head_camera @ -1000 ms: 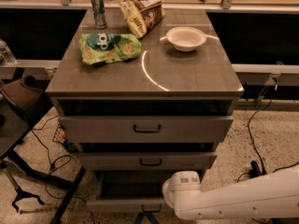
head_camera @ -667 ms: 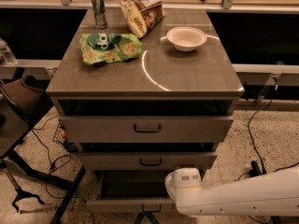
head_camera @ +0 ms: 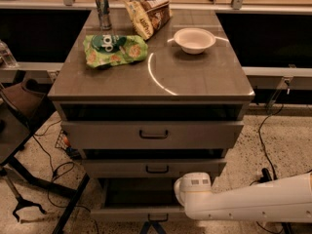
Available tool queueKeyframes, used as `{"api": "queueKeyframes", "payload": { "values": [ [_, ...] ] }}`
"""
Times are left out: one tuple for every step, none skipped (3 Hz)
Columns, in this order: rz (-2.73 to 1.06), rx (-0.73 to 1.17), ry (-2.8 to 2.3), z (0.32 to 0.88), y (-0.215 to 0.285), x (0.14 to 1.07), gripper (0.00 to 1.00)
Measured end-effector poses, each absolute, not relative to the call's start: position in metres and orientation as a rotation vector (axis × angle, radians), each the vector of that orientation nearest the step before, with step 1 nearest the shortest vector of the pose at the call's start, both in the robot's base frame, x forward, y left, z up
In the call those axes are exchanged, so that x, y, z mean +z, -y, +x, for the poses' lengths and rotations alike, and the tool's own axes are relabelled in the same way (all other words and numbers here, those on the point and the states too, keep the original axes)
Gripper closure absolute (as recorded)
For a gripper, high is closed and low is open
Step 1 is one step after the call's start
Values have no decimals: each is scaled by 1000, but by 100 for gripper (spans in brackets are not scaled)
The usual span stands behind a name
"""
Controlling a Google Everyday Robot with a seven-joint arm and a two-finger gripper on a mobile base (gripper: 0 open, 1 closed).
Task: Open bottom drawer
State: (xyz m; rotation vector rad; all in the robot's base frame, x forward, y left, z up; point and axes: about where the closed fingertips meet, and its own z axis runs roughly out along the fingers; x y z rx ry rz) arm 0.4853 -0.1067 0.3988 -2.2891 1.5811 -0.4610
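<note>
The bottom drawer (head_camera: 122, 213) is the lowest of three grey drawer fronts. It stands pulled out, and its dark tray interior (head_camera: 136, 193) shows from above. Its small dark bar handle (head_camera: 157, 218) sits at the middle of the front, near the picture's bottom edge. My white arm (head_camera: 243, 204) reaches in from the right, with its rounded wrist (head_camera: 192, 188) over the drawer's right part. My gripper (head_camera: 152, 227) is at the arm's rounded white end, above and to the right of the handle.
The middle drawer (head_camera: 156, 168) and the top drawer (head_camera: 153, 134) jut out slightly above. On the cabinet top are a green bag (head_camera: 114, 50), a can (head_camera: 103, 9), a snack bag (head_camera: 148, 11) and a white bowl (head_camera: 194, 39). Cables and a dark stand (head_camera: 24, 179) lie at the left.
The arm's wrist has shifted very slightly to the right and up. The bottom drawer stays pulled out about as far as before.
</note>
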Motion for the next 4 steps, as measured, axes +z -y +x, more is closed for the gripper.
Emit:
{"api": "queueKeyframes", "payload": {
  "values": [
    [-2244, -484, -1625, 508, 140, 384, 100],
    [-2217, -488, -1647, 523, 167, 370, 100],
    [-2222, -441, -1685, 526, 188, 354, 100],
    [-2202, -350, -1753, 517, 200, 328, 100]
  ]
}}
